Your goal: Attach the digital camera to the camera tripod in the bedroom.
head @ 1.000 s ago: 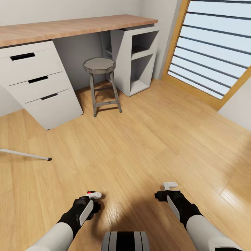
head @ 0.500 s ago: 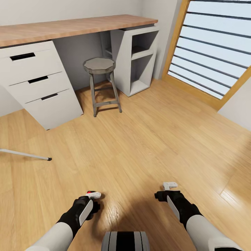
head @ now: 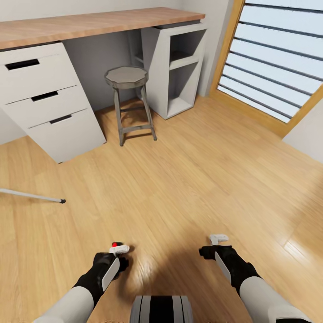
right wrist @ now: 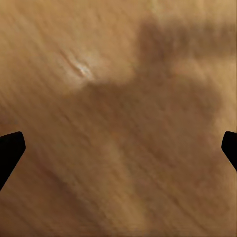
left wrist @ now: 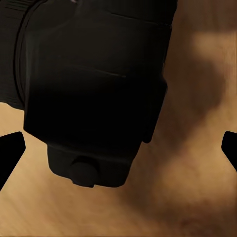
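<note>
Digital camera (head: 117, 246) sits at the left tool (head: 117, 256), low in the head view; its red button shows just past the white fingertip. Right tool (head: 218, 244) hangs over bare plank floor (head: 188, 179), nothing between its fingers. One silver-white tripod leg (head: 31, 196) with a black foot lies along the floor at the view's left edge, well apart from both tools. Ahead: wood-topped desk (head: 89, 22), white drawer unit (head: 45, 98), round grey stool (head: 128, 101), open white shelf (head: 177, 67), slatted window (head: 278, 58).

Left wrist view: black camera body (left wrist: 94, 94) between the dark fingertips (left wrist: 10, 153), not clamped.

Right wrist view: floor (right wrist: 118, 118), fingertips (right wrist: 10, 148) spread wide, released.
</note>
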Tool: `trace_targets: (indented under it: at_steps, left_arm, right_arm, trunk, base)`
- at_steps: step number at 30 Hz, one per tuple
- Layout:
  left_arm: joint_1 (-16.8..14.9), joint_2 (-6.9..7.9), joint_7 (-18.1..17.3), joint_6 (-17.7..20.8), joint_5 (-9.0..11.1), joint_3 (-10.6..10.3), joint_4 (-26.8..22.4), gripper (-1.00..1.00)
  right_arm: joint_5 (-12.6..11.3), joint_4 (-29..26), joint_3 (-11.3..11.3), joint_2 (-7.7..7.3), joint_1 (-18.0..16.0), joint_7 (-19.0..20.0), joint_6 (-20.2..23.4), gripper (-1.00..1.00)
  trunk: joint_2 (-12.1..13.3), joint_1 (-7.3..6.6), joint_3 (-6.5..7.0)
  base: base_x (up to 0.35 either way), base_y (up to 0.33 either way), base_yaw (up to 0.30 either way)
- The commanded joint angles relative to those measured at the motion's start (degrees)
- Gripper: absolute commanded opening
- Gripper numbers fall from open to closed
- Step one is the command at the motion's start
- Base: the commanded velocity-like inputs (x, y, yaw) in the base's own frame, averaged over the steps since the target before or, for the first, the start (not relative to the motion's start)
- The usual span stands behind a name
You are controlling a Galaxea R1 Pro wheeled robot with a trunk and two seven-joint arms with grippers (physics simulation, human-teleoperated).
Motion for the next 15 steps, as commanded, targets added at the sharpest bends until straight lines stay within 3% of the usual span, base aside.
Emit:
trace_targets:
  at_steps: [1, 10, 15]
  left_arm:
    - [-0.01, 0.05, 0.52, 0.15, 0.61, -0.42, -0.10, 1.00]
    - [-0.01, 0.05, 0.61, -0.05, 0.64, -0.46, -0.02, 1.00]
    - [-0.01, 0.05, 0.63, -0.07, 0.64, -0.47, -0.02, 1.00]
  right_arm:
    - [0.05, -0.11, 0.15, -0.01, 0.00, -0.14, 0.35, 1.00]
    - [0.06, -0.10, 0.15, -0.01, 0.00, -0.14, 0.35, 1.00]
    - [0.05, -0.10, 0.15, -0.01, 0.00, -0.14, 0.35, 1.00]
  trunk:
    - [-0.03, 0.01, -0.27]
    - [-0.15, 0.24, -2.26]
    - [-0.15, 0.24, -2.26]
  base:
    - [0.000, 0.000, 0.000]
    - [0.000, 0.000, 0.000]
    - [0.000, 0.000, 0.000]
